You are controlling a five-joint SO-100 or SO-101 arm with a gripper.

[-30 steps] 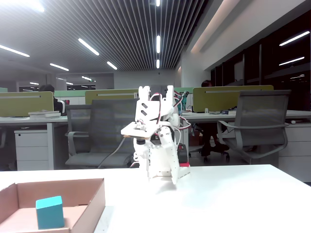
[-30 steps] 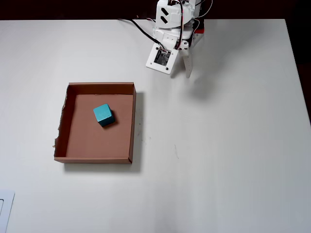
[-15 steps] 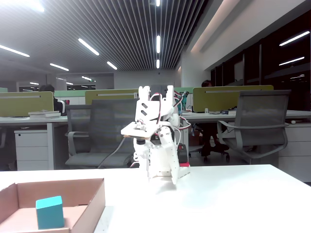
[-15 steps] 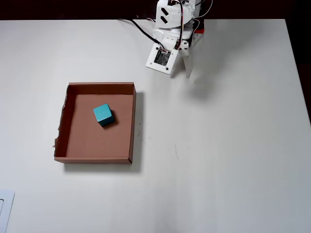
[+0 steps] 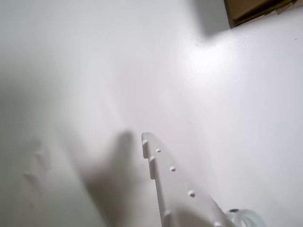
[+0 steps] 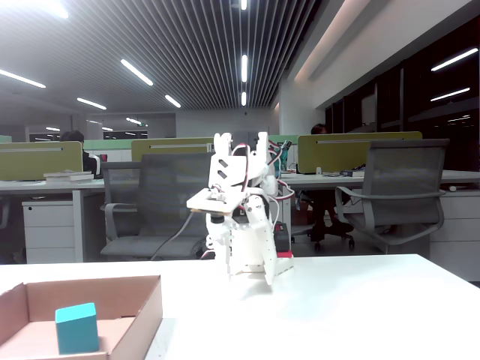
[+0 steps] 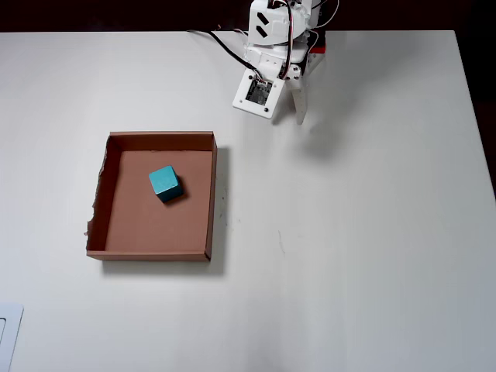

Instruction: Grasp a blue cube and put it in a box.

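The gripper [image 7: 299, 115] hangs folded in close to the arm's base at the far edge of the desk [image 7: 364, 232], its white fingers pointing down at the bare surface and carrying nothing. Whether the jaws are parted or pressed together I cannot tell: the overhead view shows only one slim finger [image 7: 300, 105] beside the wrist plate, and in the wrist view a single white finger [image 5: 177, 187] with small studs reaches up from the bottom edge, its soft shadow lying just left of it on the white top. From the front, the arm [image 6: 241, 210] stands bunched and upright at the back of the desk with its cables trailing behind. Well apart from it, toward the left side of the desk in the overhead view, sits the box [image 7: 211, 194], open-topped and brown. The blue cube [image 7: 165, 184] rests inside it on the floor, nearer the box's far wall, touching none of the walls. The front view shows the same cube [image 6: 76, 328] upright in the tray at the desk's near left corner.
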